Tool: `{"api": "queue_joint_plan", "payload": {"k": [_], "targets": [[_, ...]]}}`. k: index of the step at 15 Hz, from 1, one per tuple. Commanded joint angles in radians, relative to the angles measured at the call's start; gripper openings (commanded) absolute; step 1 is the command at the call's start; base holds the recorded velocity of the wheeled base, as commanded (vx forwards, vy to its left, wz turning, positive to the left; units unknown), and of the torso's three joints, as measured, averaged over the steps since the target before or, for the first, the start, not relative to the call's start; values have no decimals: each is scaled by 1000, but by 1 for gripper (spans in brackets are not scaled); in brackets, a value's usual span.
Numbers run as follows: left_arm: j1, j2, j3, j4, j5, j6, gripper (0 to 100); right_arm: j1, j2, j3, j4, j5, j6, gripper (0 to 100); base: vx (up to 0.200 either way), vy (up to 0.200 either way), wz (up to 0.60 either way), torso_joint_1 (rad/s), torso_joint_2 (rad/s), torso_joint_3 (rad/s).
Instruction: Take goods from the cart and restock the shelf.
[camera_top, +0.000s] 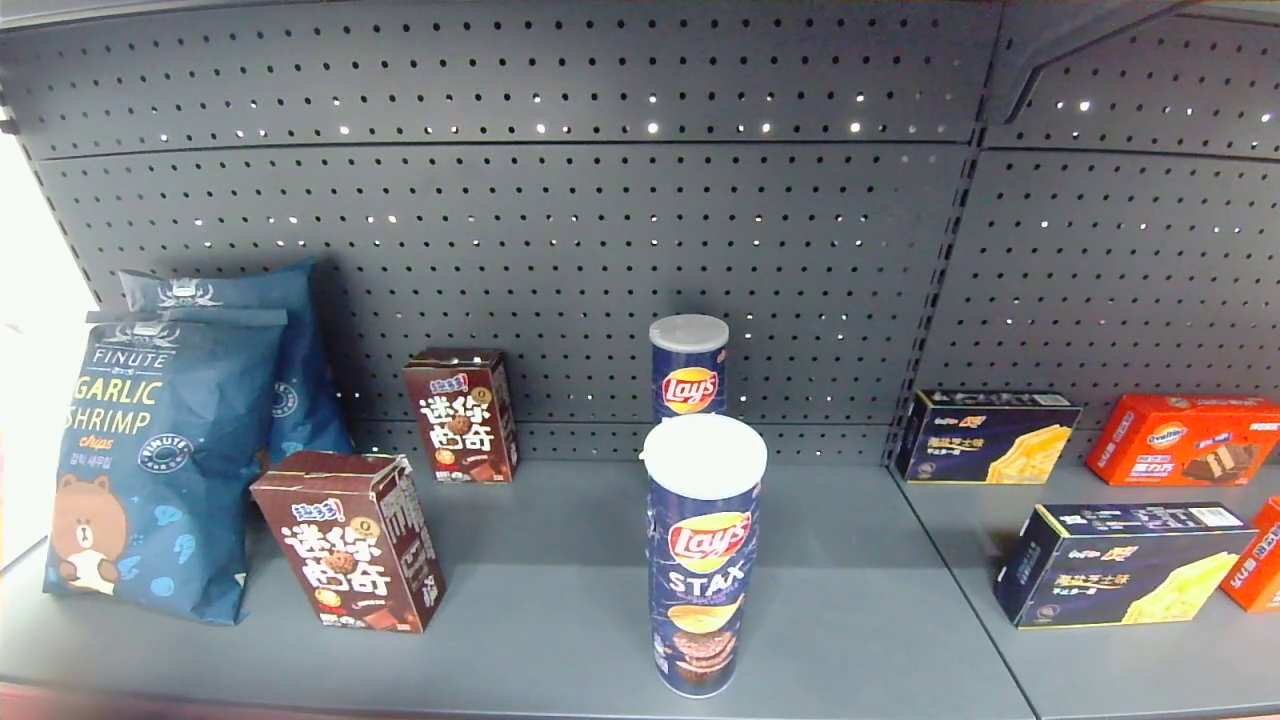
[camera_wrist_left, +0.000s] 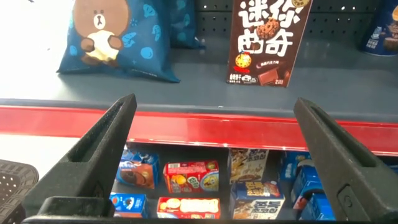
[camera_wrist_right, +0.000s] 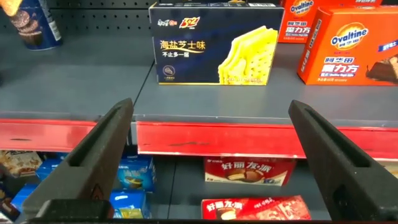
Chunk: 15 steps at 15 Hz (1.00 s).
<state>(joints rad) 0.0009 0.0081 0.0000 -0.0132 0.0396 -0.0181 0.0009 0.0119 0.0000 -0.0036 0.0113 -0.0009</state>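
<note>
On the grey shelf (camera_top: 560, 560) stand two blue chip cans, one at the front (camera_top: 702, 555) and one at the back (camera_top: 689, 365). Left of them are two brown cookie boxes (camera_top: 352, 552) (camera_top: 462, 414) and blue shrimp chip bags (camera_top: 150, 460). My left gripper (camera_wrist_left: 217, 155) is open and holds nothing, level with the shelf's red front strip (camera_wrist_left: 205, 127), below the front brown cookie box (camera_wrist_left: 267, 40). My right gripper (camera_wrist_right: 211, 155) is also open and holds nothing, in front of the red strip (camera_wrist_right: 249, 140) below a dark blue cracker box (camera_wrist_right: 214, 43).
The right shelf bay holds dark blue cracker boxes (camera_top: 985, 435) (camera_top: 1120, 562) and orange boxes (camera_top: 1185, 438). A perforated back panel (camera_top: 600, 250) closes the shelf. The lower shelf is packed with small snack boxes (camera_wrist_left: 189, 177) (camera_wrist_right: 249, 171). Free room lies between the cans and the cookie boxes.
</note>
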Motion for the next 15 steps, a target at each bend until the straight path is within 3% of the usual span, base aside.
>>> {"api": "queue_joint_plan", "payload": {"k": [1, 7, 11, 15], "targets": [[1, -5, 0, -1, 0, 0, 100, -1, -12, 0, -1, 1, -1, 100, 0, 0, 0, 0, 0, 0], [1, -3, 0, -2, 0, 1, 100, -1, -12, 0, -1, 1, -1, 100, 0, 0, 0, 0, 0, 0], [1, -5, 0, 10, -24, 21, 100, -1, -12, 0, 1, 1, -1, 100, 0, 0, 0, 0, 0, 0], [1, -5, 0, 10, -29, 15, 100, -1, -12, 0, 1, 1, -1, 100, 0, 0, 0, 0, 0, 0]]}}
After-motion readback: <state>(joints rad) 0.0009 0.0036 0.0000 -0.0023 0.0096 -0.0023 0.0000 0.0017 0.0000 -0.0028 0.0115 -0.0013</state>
